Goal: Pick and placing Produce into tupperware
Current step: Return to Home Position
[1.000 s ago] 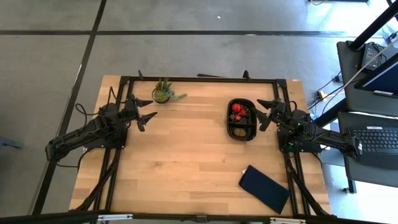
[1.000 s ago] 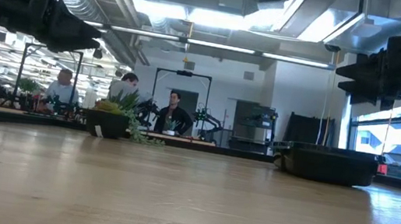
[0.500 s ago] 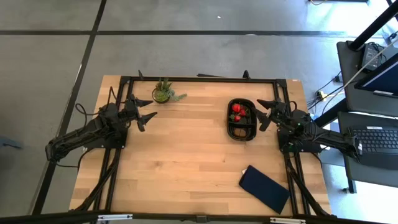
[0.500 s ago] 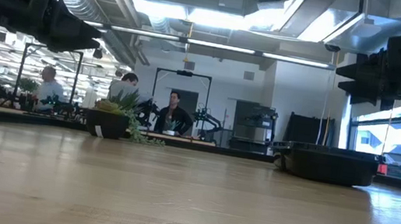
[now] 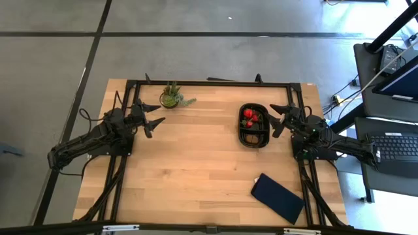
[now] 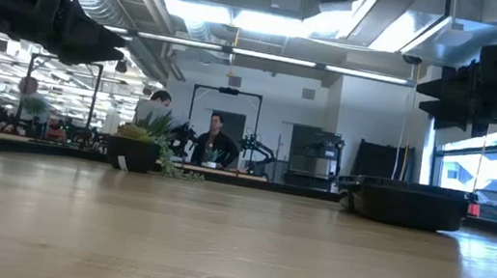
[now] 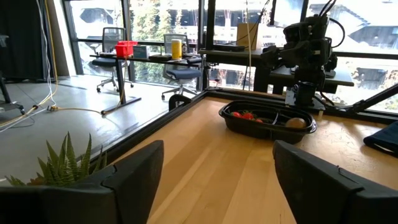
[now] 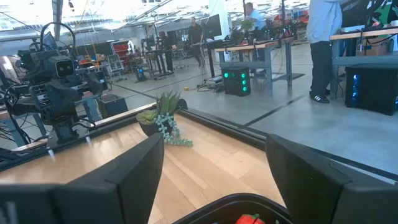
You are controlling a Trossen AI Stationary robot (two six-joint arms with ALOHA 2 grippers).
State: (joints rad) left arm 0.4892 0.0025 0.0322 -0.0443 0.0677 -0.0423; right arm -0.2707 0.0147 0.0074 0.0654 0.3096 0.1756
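The black tupperware (image 5: 254, 125) stands on the table at the right, toward the far edge, with red strawberries (image 5: 248, 117) and a brown round fruit (image 7: 296, 122) inside it. In the left wrist view the tupperware (image 7: 267, 119) lies far ahead. My right gripper (image 5: 277, 120) hovers open just right of the tupperware, above the table, fingers level. My left gripper (image 5: 153, 115) hovers open at the table's far left, near the potted plant, with nothing between its fingers.
A small potted plant (image 5: 172, 96) stands at the far edge, left of centre. A flat dark-blue rectangle (image 5: 278, 198) lies near the front right. Bare wood (image 5: 196, 156) spreads across the table's middle. People stand in the room beyond the table.
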